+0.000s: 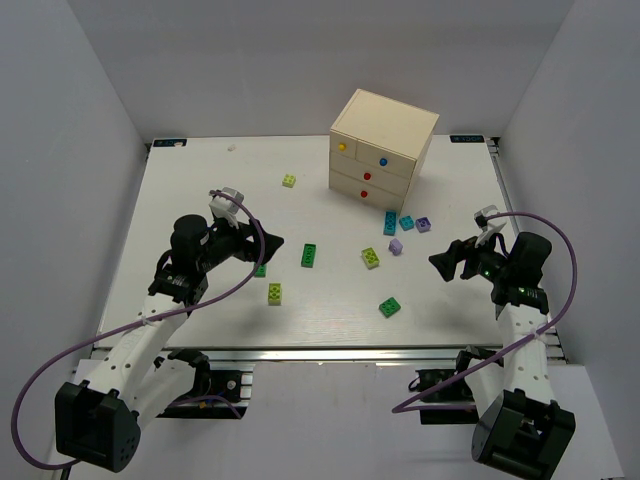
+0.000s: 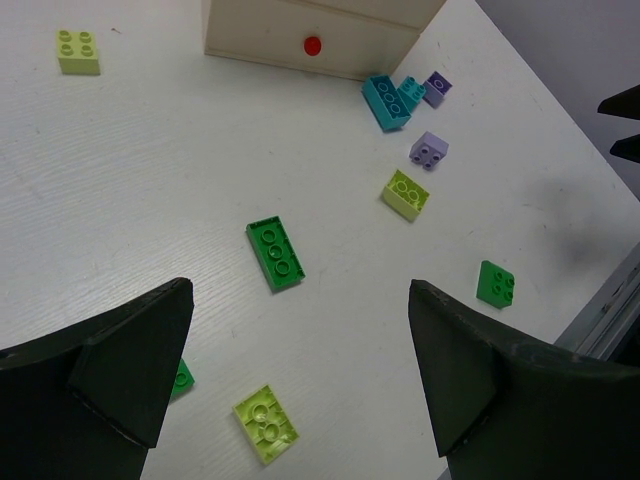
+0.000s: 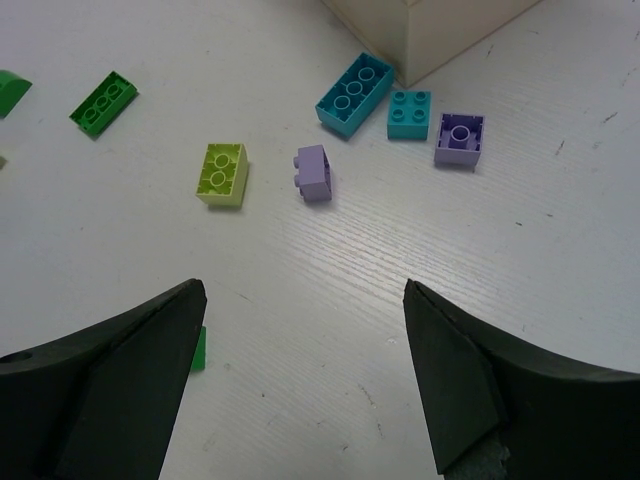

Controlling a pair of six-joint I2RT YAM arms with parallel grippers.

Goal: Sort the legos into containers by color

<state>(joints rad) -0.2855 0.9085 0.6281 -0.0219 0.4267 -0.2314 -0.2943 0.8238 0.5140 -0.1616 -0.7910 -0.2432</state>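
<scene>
Leftmost, left claw [image 1: 272,243]: hangs over the white surface [image 1: 190,190], fingers [image 2: 130,370] spread wide, gripping nothing. Just beside its tip, small dark green lego [image 1: 260,270], half hidden behind one finger in the left wrist view. Slightly nearer the arm bases, near lime lego [image 1: 274,293], flat, hollow underside up. Well back toward the far edge, far lime lego [image 1: 288,180], alone. Next, long dark green lego [image 1: 309,255], flat, hollow underside up, ahead of the left claw.

Then, at the far middle, cream chest [image 1: 383,135], turned a little, drawers [image 1: 372,172] all shut, knobs [image 1: 382,161] yellow, blue and red. Every lego in sight out on the surface. In front of the chest, middle lime lego [image 1: 370,258]; nearer the arm bases, green square lego [image 1: 389,307].

Close to the chest's near corner, a row of three: long teal lego [image 1: 390,223], small teal lego [image 1: 407,223] just beside it, flat lilac lego [image 1: 423,224] just beside that. Slightly in front of the row, tipped lilac lego [image 1: 395,246], on its side, studs facing sideways.

Rightmost, right claw [image 1: 437,263]: hovers over the surface, pointed toward this cluster, fingers [image 3: 120,380] wide apart, clasping nothing.
</scene>
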